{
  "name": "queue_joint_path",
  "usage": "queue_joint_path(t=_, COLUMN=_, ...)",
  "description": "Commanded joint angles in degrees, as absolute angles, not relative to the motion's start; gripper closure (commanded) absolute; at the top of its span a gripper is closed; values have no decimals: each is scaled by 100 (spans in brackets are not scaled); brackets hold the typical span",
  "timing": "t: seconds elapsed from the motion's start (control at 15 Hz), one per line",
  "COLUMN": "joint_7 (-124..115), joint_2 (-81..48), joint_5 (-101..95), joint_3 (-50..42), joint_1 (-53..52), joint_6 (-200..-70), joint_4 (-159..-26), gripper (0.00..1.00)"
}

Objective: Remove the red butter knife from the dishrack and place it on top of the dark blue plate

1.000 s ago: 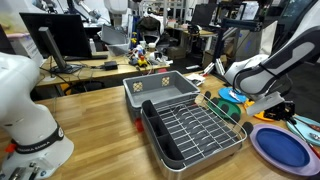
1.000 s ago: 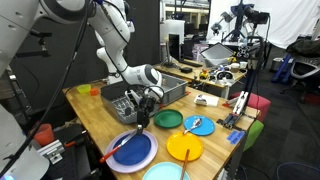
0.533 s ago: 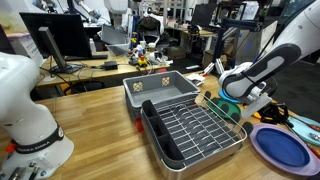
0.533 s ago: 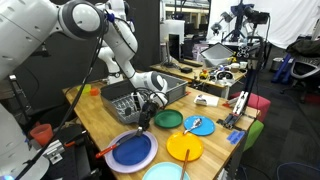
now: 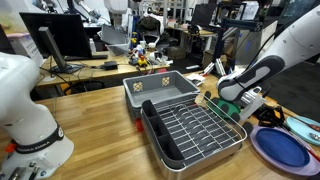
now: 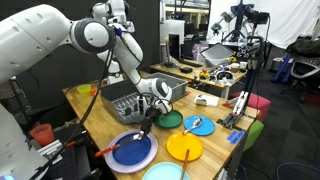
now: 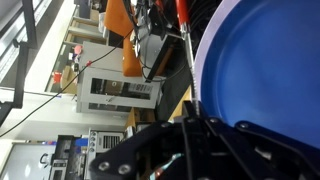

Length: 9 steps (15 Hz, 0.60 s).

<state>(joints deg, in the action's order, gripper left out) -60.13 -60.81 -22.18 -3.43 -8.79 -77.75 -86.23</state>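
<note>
1. The jaws were almost shut: the wrist view showed them pressed together on the knife. The gripper (image 5: 243, 102) was mostly a dark blob, and the red knife was seen pinched in it.
2. Compared with a second earlier, the gripper had been shifted slightly downward in frame. It had stayed near the dark blue plate (image 5: 281, 148) at lower right.
3. The red butter knife (image 6: 108, 151) was spotted as a thin red streak at lower left in an exterior view, at the plate's left rim. Whether it was touching the rim or only held above it couldn't be told. It seemed to have been held roughly where it was over that second.
4. In the wrist view the knife (image 7: 182, 10) was seen at top centre, just beside the plate's upper-left rim. The gripper body was down at the bottom edge, with the knife running down into its jaws.
5. So the knife was probably already out of the rack and still held, and the shift could be taken as the knife being lowered. It may only be half over the plate, though.
</note>
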Motion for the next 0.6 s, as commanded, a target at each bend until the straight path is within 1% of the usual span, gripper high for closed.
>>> queue_joint_path(t=0.0, joint_7=-5756, joint_2=-6353, joint_5=-1975, joint_3=-482, joint_1=-924, joint_6=-7407, joint_4=-8177, gripper=99)
queue_joint_path(t=0.53, joint_7=-6028, joint_2=-6513, joint_5=-1990, joint_3=-614, joint_1=-987, joint_6=-7625, joint_4=-7814, gripper=99)
